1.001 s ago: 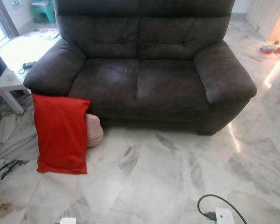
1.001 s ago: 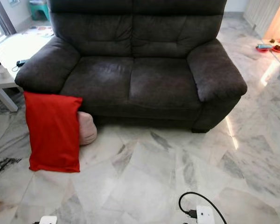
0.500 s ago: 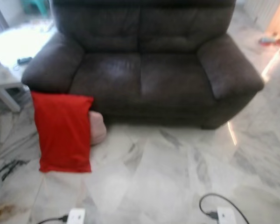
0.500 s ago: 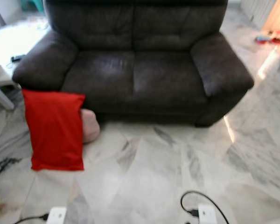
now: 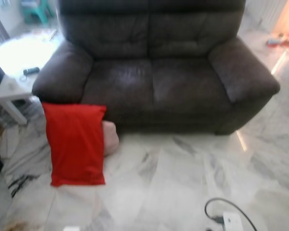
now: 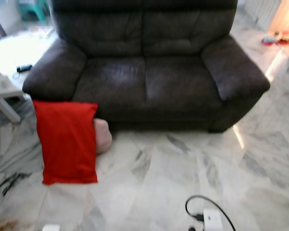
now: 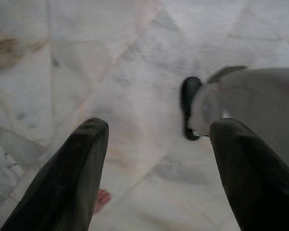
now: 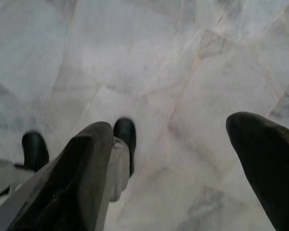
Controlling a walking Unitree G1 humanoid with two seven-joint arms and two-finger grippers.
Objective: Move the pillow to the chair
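A red pillow [image 5: 76,143] stands on its edge on the marble floor, leaning against the front left corner of a dark brown two-seat sofa [image 5: 154,72]. A pale pink cushion [image 5: 110,137] lies behind it, half hidden. My left gripper [image 7: 156,130] hangs open over the floor, nothing between its fingers. My right gripper [image 8: 171,130] also hangs open above bare marble, holding nothing.
A small white side table [image 5: 13,89] with a dark object on it stands left of the sofa. A white part of my right arm with a black cable [image 5: 226,219] shows at the near right. Open marble floor [image 5: 173,178] stretches before the sofa.
The whole picture has shifted right and down slightly, so the camera has moved; the pillow and the sofa themselves have stayed put.
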